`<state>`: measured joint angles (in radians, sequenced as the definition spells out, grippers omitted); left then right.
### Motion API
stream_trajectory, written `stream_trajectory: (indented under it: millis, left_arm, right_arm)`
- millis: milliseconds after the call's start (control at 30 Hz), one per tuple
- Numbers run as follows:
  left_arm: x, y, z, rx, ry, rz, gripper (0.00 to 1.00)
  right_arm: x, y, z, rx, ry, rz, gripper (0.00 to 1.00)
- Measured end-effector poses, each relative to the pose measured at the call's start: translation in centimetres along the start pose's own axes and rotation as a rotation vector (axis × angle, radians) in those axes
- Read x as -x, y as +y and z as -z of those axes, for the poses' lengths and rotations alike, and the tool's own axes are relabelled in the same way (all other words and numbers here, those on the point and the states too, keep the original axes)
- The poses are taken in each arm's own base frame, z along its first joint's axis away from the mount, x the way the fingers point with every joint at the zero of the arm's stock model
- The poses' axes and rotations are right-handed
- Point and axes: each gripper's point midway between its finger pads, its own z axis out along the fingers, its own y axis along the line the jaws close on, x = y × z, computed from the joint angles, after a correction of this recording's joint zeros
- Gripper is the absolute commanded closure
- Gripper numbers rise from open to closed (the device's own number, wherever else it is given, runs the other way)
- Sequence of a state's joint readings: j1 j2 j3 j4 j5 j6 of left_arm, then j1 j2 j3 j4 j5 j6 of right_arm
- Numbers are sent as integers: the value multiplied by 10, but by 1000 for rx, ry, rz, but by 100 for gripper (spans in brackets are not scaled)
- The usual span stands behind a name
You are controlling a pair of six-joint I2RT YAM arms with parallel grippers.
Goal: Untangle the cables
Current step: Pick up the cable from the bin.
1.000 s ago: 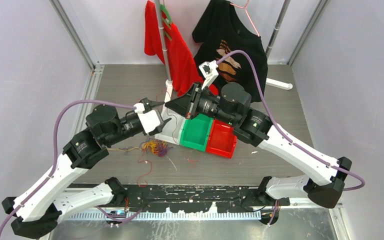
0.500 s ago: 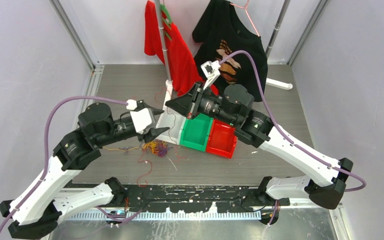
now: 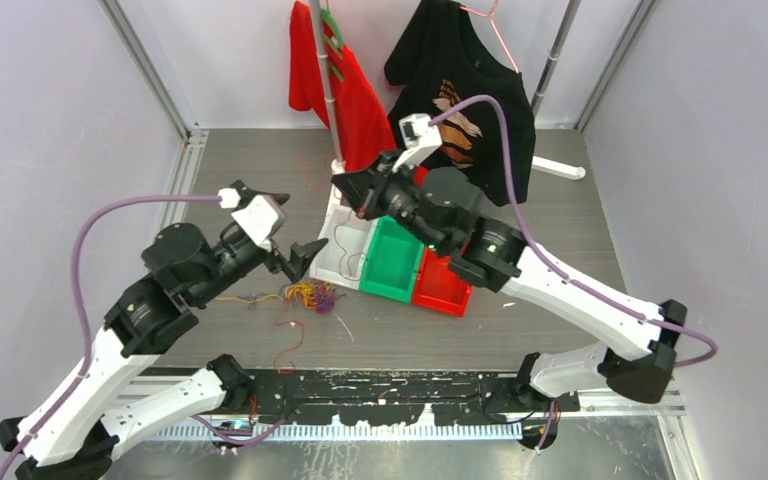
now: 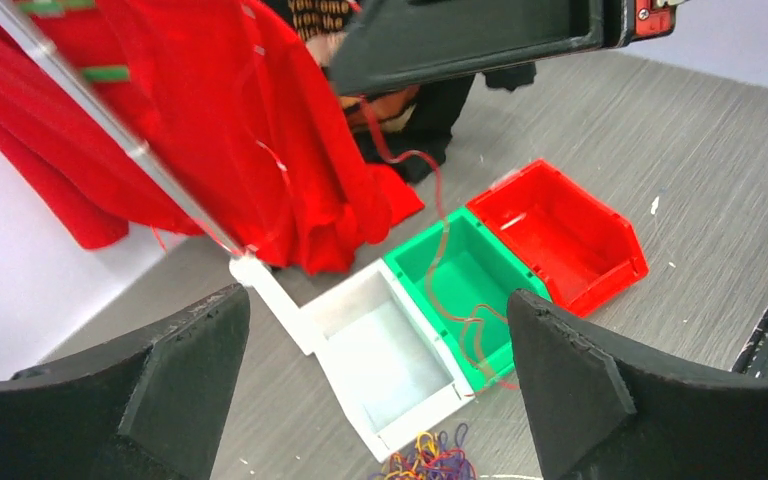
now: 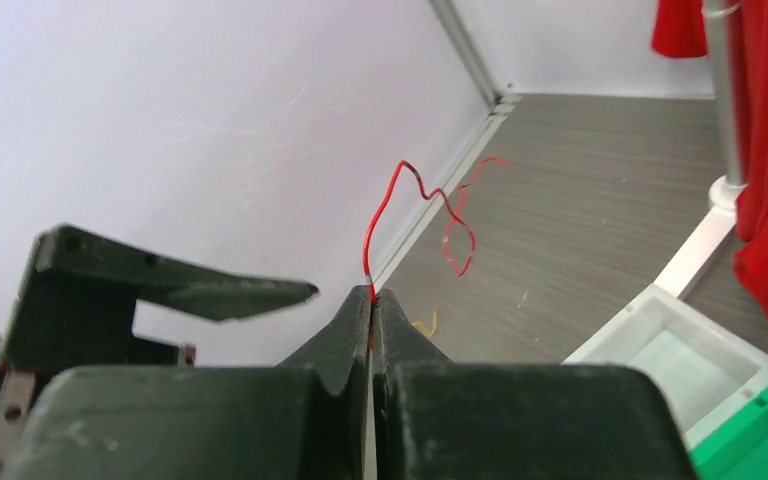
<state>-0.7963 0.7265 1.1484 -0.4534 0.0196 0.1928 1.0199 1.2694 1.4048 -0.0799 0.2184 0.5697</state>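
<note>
Pinching a red cable in the right hand, holding the left hand spread near the tangle; next, probably drawing it clear.

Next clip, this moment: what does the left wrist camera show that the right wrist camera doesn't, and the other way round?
Only the left wrist view: the red bin, the tangled cables on the table, and the lower length of the red cable hanging in front of the green bin. Only the right wrist view: the pinch itself, with the right gripper shut on that cable and its free end curling above the fingertips. Both: the red cable, the white bin, part of the green bin, and the red shirt.
</note>
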Motion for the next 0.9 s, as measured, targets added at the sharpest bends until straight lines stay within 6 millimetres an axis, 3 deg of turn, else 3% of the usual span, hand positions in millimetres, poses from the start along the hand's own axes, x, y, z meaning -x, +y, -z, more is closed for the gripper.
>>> stream_trajectory:
  millis: [233,433,667,900]
  left_arm:
    - [-51,-3,-26,29,108,19,1]
    - [-71,19,-32,146,87,-155,1]
    - [-61,55,-26,331,11,-406,0]
    - [-24,68,-10,409,-104,-512,1]
  right_arm:
    - [-23,10,-40,-102,-69,71,99]
    - [-24,23,-44,-101,-107,80,99]
    - [-13,29,-30,-79,-126,17,99]
    - [9,37,4,-21,-147,-78,99]
